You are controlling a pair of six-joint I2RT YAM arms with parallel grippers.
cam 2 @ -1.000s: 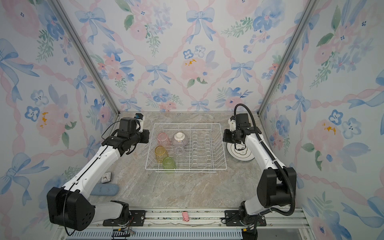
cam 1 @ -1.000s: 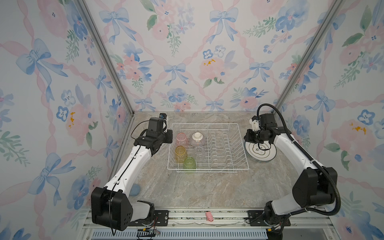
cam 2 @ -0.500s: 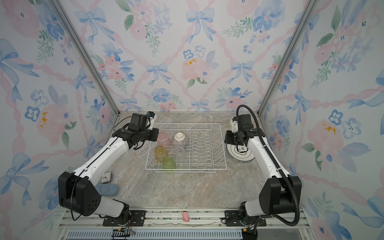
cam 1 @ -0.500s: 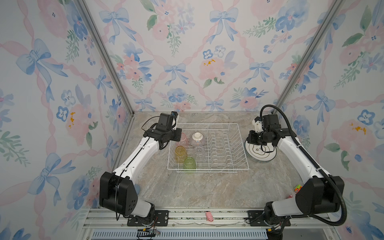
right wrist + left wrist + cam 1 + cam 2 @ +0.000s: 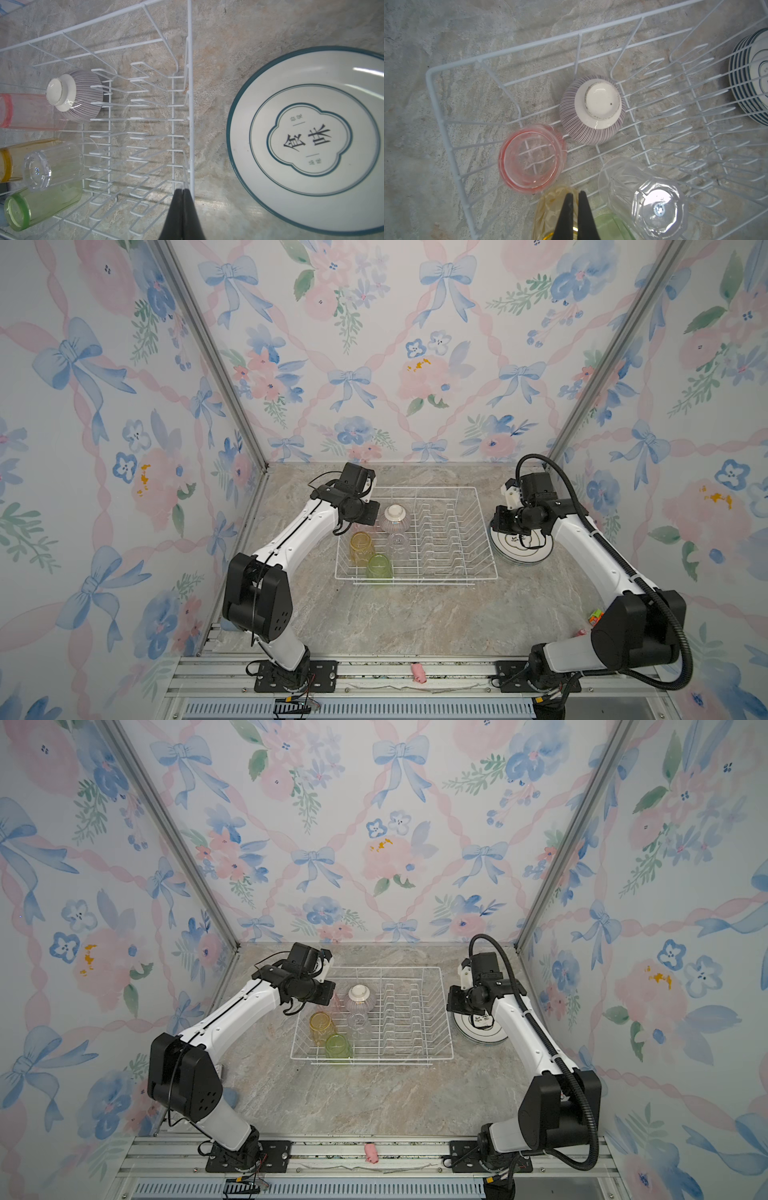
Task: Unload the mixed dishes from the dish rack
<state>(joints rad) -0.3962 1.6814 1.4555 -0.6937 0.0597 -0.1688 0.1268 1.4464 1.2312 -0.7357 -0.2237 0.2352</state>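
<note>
Fingers (image 5: 566, 216) of left gripper (image 5: 574, 194) clenched empty, swung inward over dish rack (image 5: 478, 59), near pink tumbler (image 5: 532, 159). Right gripper (image 5: 182, 190) likewise clenched, barely shifted between rack and stacked plates (image 5: 301, 93).

I see bright, even overhead light in both top views, with faint shadows under the dish rack (image 5: 432, 535) on the table (image 5: 415, 614). The wrist views bow at the edges; glare sits on the clear tumbler (image 5: 643, 197) and top plate (image 5: 307, 141).
</note>
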